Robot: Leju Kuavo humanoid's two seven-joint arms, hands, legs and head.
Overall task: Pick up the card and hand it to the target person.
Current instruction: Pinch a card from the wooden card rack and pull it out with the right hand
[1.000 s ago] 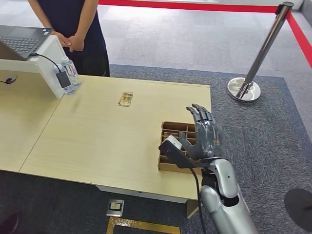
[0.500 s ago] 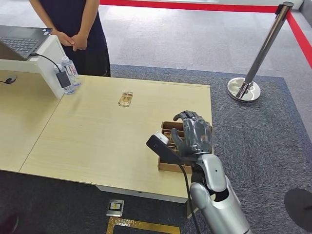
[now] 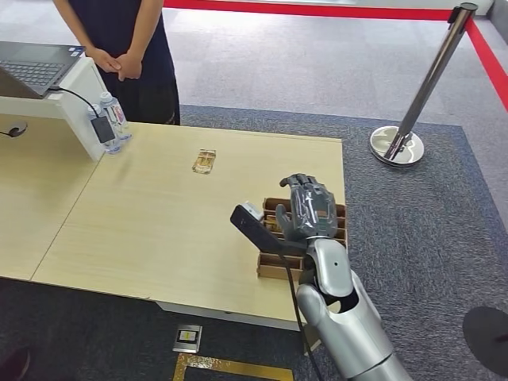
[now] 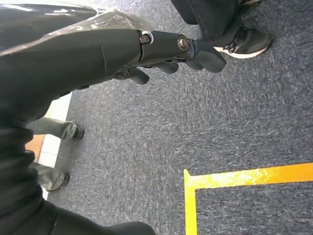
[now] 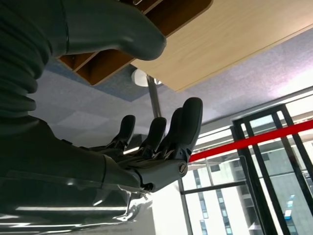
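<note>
A pale wooden desk (image 3: 150, 214) stood on dark grey carpet (image 3: 431, 230), with a lighter grey floor beyond it and a red barrier tape (image 3: 311, 9) running along the far edge of the room. A silver stanchion post (image 3: 419, 95) leaned up from its round base to the right of the desk. Near the desk's right front corner sat a brown cardboard box with dividers (image 3: 277, 266). The right hand (image 3: 309, 210) hovered over that box, fingers loosely apart and bent forward, with nothing in its grip; the right wrist view showed those fingers (image 5: 173, 132) spread and bare. A small clear-cased card (image 3: 204, 161) lay flat on the desk further back, well apart from the hand and towards the person. That person (image 3: 125, 55) stood at the desk's far side with hands clasped in front. On the left a white riser (image 3: 71, 95) carried a laptop (image 3: 36, 67), and two water bottles (image 3: 113, 119) stood just beside it. The left hand (image 4: 147, 49) hung low above the carpet, its fingers extended and holding nothing, near a yellow floor line (image 4: 236, 176) and a person's black shoe (image 4: 247, 41)
</note>
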